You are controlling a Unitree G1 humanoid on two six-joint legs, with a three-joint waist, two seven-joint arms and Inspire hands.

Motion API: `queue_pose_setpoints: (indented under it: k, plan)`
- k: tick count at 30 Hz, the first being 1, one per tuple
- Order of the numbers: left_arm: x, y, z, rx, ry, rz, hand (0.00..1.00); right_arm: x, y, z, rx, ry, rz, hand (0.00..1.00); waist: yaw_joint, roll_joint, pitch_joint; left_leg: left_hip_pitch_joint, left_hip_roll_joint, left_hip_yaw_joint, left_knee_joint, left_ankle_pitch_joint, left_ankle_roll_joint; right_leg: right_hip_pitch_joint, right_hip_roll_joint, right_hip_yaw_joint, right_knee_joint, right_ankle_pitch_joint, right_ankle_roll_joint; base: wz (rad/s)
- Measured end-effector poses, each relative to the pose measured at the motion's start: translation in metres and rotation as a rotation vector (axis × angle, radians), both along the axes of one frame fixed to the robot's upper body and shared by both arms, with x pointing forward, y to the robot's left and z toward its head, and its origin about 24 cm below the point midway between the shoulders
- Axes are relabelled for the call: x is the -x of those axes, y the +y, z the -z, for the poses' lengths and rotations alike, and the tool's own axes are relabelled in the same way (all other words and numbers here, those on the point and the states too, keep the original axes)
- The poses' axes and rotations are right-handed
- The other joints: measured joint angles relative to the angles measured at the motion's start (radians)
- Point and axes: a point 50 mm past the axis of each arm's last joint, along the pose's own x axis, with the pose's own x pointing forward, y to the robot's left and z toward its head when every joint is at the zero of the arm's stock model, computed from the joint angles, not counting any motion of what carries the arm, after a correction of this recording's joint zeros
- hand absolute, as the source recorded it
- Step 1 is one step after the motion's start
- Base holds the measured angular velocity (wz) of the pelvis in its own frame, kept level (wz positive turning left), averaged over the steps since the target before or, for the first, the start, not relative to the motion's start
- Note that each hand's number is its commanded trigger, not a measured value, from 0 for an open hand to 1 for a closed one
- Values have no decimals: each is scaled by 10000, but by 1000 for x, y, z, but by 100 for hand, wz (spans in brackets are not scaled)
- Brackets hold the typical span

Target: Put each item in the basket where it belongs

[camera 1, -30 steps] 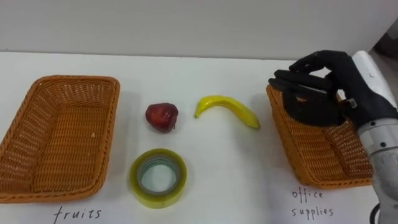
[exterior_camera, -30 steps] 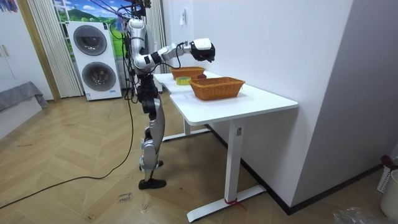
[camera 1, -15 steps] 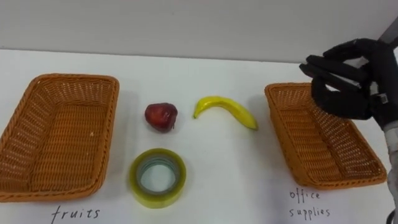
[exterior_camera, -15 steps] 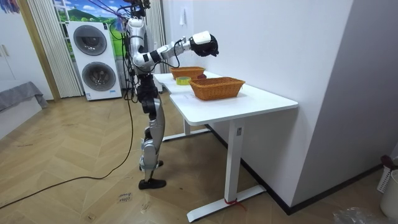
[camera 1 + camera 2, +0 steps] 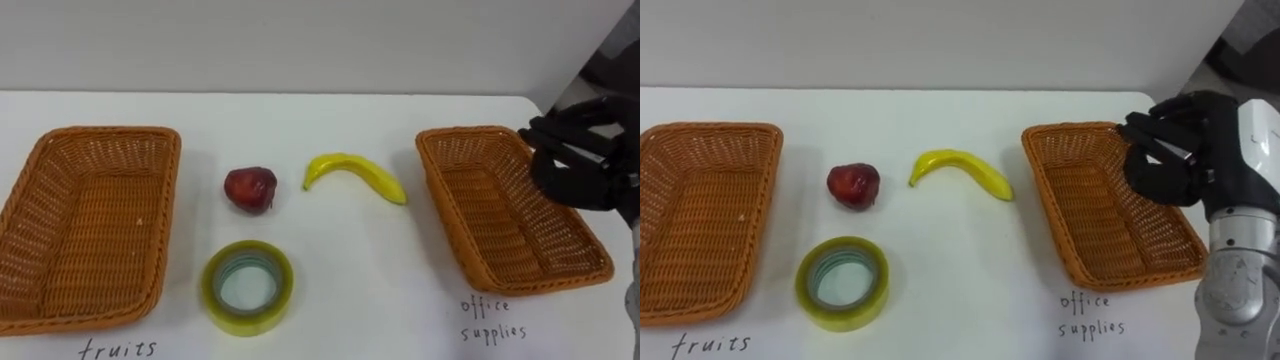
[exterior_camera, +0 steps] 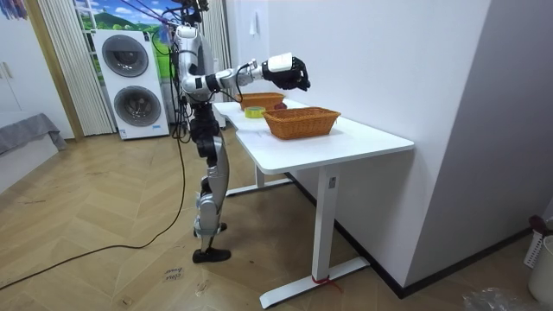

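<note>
Since one second ago, the right hand (image 5: pixel 1175 160) has drawn back from over the far left corner of the right basket (image 5: pixel 1048 195) to the right, and it now hangs above this basket's far right edge. Its fingers are loosely bent and point to the left, with a black stapler between them and the thumb. The right basket has nothing inside, and the left basket (image 5: pixel 700 210) also has nothing inside. The other things to sort lie on the white table (image 5: pixel 940 250) between the two baskets. The red apple (image 5: pixel 852 186) is just right of the left basket. The banana (image 5: pixel 960 168) lies right of the apple, apart from it. The roll of tape (image 5: pixel 876 283) lies flat, nearer than the apple. In the room view the robot stands upright at the table's end, its right arm stretched out over the table top.
</note>
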Motion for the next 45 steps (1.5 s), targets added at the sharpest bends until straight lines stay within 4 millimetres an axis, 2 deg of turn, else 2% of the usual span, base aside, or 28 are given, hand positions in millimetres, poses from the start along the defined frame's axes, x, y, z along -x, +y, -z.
queue_pose_setpoints:
  k: [5, 11, 12, 14, 15, 26, 45]
  plan:
    - [1, -1, 0, 13, 113, -43, 0, 8, -5, 15, -125, 701, 256, 100, 6, 40, -10, 18, -4, 1, 3, 1, 1, 2, -4, 30, 11, 0, 0, 0]
    - [-2, -3, 1, 23, 49, 176, 0, 7, -1, 18, -164, 824, 79, 100, 40, 17, -4, 29, -3, 35, 5, 0, 0, -29, 15, 157, 19, 0, -1, -4]
    - [-2, -3, 1, 35, 51, 189, 0, 6, 1, 19, -175, 858, 20, 83, 40, 15, -5, 31, -5, 37, 3, 0, 0, -31, 15, 155, 20, 1, -2, -4]
    - [-3, -4, 1, 20, 27, 199, 0, 5, 4, 23, -245, 1069, -165, 21, 39, 4, -10, 41, -9, 37, 4, 0, 1, -24, 13, 155, 21, 2, -3, 0]
    - [-3, -3, 1, 13, 11, 203, 0, 5, 5, 24, -261, 1118, -187, 0, 40, 1, -10, 41, -11, 37, 4, 0, 1, -24, 12, 156, 21, 2, -3, 0]
    - [-6, -3, 0, -73, -133, 232, 0, 5, 4, 29, -409, 1416, -243, 0, 306, -17, 16, 39, -13, 65, 4, 2, 2, -18, 5, 179, 7, 1, -2, 0]
    - [-5, -4, 0, -11, -120, 221, 0, 3, 5, 29, -452, 1502, -404, 0, 299, -45, 41, 31, -11, 65, -27, 1, 2, -36, 14, 155, 8, 1, -2, 0]
